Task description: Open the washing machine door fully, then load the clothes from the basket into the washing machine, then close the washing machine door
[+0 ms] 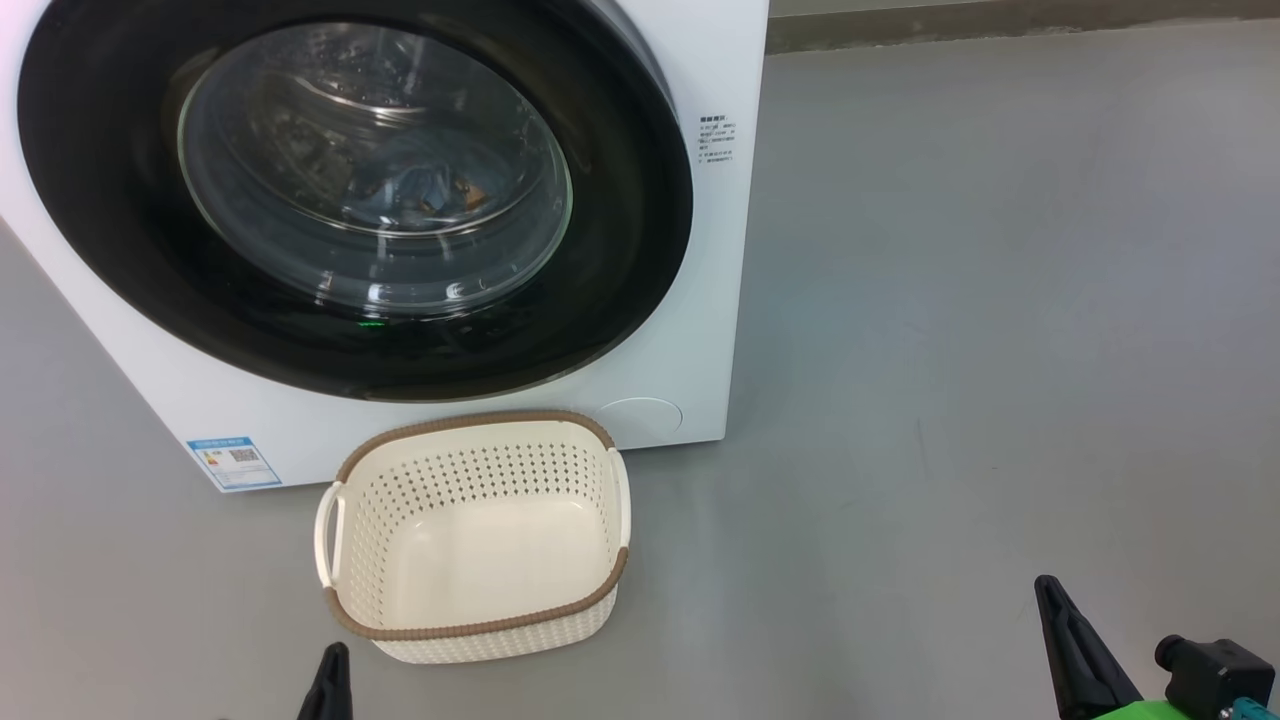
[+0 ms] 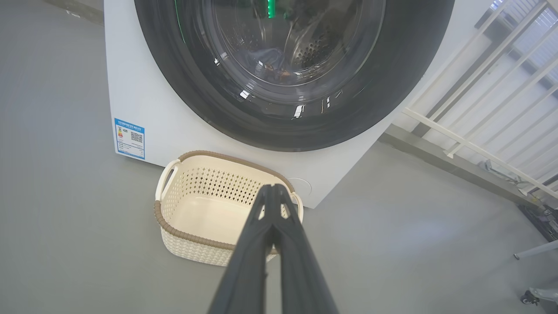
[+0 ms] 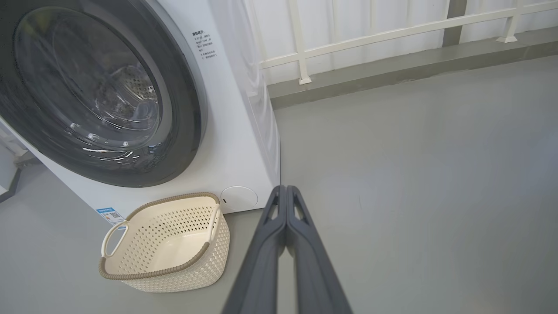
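Note:
The white washing machine (image 1: pixel 700 330) stands before me with its black-rimmed round door (image 1: pixel 120 250) closed flat against the front. Through the glass I see the clothes (image 1: pixel 425 185), a blue bundle with orange prints, lying in the drum. The cream basket (image 1: pixel 475 535) with a brown rim sits on the floor in front of the machine with nothing in it. My left gripper (image 2: pixel 273 188) is shut on nothing, up in the air and well back from the basket (image 2: pixel 205 205). My right gripper (image 3: pixel 285 189) is shut on nothing too, off to the right of the basket (image 3: pixel 170 244) above bare floor.
Grey floor (image 1: pixel 1000 350) stretches to the right of the machine. A white railing (image 3: pixel 370 35) on a low grey kerb runs behind it. A blue label sticker (image 1: pixel 233 462) marks the machine's lower left corner.

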Controlling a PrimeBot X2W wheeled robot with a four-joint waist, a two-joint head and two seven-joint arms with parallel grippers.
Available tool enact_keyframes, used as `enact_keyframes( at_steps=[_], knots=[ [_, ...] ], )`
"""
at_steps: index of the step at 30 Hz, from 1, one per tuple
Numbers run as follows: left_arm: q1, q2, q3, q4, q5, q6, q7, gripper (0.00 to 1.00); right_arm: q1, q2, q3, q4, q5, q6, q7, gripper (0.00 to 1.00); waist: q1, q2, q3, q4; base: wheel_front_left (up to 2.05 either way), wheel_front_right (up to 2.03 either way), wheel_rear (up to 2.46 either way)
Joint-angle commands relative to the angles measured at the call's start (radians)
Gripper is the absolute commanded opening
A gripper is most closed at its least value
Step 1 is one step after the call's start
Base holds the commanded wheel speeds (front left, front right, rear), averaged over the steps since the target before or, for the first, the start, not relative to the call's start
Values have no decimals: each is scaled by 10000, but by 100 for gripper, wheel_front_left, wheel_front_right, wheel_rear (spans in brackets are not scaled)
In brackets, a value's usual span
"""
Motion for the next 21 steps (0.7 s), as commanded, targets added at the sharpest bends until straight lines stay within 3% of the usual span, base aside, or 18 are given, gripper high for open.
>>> enact_keyframes(
  at_steps=[1, 21],
  knots=[
    [-287, 178, 98, -176, -191, -2, 41, 0, -209, -53, -24, -207, 235, -7, 18, 0, -1, 0, 0, 3, 0, 0, 0],
    [-641, 291, 284, -66, -2323, -9, 573, 0, -503, 43, -91, -113, 2677, -17, 641, 0, -2, 0, -10, 56, 0, 0, 0]
  ],
)
